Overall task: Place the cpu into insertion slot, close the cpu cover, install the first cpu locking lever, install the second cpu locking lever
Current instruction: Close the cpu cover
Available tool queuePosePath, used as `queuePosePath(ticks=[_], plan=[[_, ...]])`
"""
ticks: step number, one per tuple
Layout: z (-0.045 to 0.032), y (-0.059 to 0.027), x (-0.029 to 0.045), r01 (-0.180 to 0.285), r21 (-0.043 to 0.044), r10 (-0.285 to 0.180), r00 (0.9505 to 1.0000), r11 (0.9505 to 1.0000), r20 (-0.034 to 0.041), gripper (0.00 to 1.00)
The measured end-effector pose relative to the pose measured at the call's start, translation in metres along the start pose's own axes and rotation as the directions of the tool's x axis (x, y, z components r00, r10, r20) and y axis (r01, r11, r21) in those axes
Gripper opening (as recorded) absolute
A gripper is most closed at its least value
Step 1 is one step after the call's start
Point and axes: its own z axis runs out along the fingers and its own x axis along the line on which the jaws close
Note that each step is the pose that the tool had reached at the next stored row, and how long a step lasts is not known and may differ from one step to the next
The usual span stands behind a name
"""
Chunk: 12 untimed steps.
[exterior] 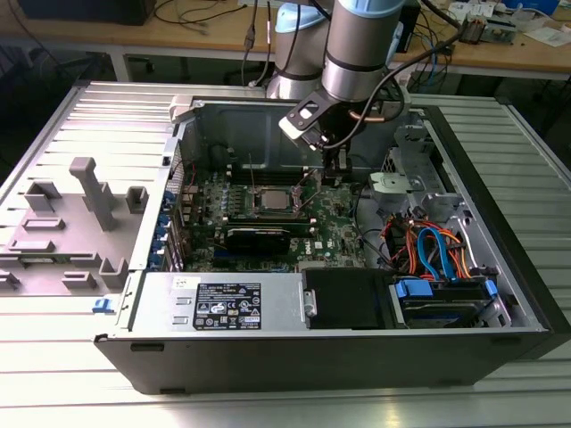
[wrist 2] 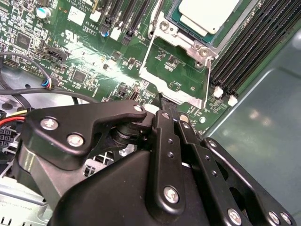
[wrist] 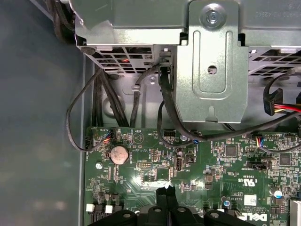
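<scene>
Your open case (exterior: 312, 361) lies on its side on the ribbed metal surface (exterior: 53, 374), with the arm reaching down into it. Inside it you have the green board (exterior: 343, 223), a black card (exterior: 259, 237) near the board's front edge, a silver power supply (exterior: 223, 303) along the front wall, and a drive bay (exterior: 446, 294) at the exterior view's right with orange and blue cables (exterior: 433, 245) bunched above it.

The cpu (exterior: 273, 200) already sits in the slot (exterior: 252, 191). In the second wrist view you see it (wrist 2: 207, 12) lying flat inside the slot's silver rim (wrist 2: 202, 51), beside the long black memory slots (wrist 2: 254, 42). The cover (wrist 2: 162, 85) is not shut: it is swung off the slot, and its window shows bare board.

Your end effector (wrist 2: 163, 100) hangs low over the board with its fingers together and nothing visible between them. Its tip is right at the cover's free edge; you cannot tell whether it touches. In the first wrist view the tip (wrist: 165, 192) is over the board near a coin cell (wrist: 119, 153)

Outside the case, at the exterior view's left, grey fixtures (exterior: 89, 192) stand on the surface
</scene>
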Motion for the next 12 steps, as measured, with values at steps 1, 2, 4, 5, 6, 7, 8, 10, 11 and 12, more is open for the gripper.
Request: queuePosePath(ticks=[1, 2, 4, 5, 6, 7, 8, 10, 11, 12], plan=[[0.0000, -0.0002, 0.0000, 0.000, 0.0000, 0.000, 1.0000, 1.0000, 0.0000, 0.11], [0.0000, -0.0005, 0.0000, 0.000, 0.0000, 0.000, 1.0000, 1.0000, 0.0000, 0.11], [0.0000, -0.0013, 0.0000, 0.000, 0.0001, 0.000, 1.0000, 1.0000, 0.0000, 0.11], [0.0000, -0.0019, 0.0001, 0.000, 0.0000, 0.000, 1.0000, 1.0000, -0.0001, 0.11], [0.0000, -0.0021, 0.0001, 0.000, 0.0000, 0.000, 1.0000, 1.0000, -0.0001, 0.11], [0.0000, -0.0024, 0.0001, 0.000, 0.0000, 0.000, 1.0000, 1.0000, -0.0001, 0.11], [0.0000, -0.0029, 0.0001, 0.000, 0.0000, 0.000, 1.0000, 1.0000, 0.0000, 0.11], [0.0000, -0.0037, 0.0001, 0.000, 0.0000, 0.000, 1.0000, 1.0000, -0.0001, 0.11], [0.0000, -0.0039, 0.0001, 0.000, 0.0000, 0.000, 1.0000, 1.0000, -0.0001, 0.11], [0.0000, -0.0042, 0.0001, 0.000, 0.0000, 0.000, 1.0000, 1.0000, -0.0001, 0.11]])
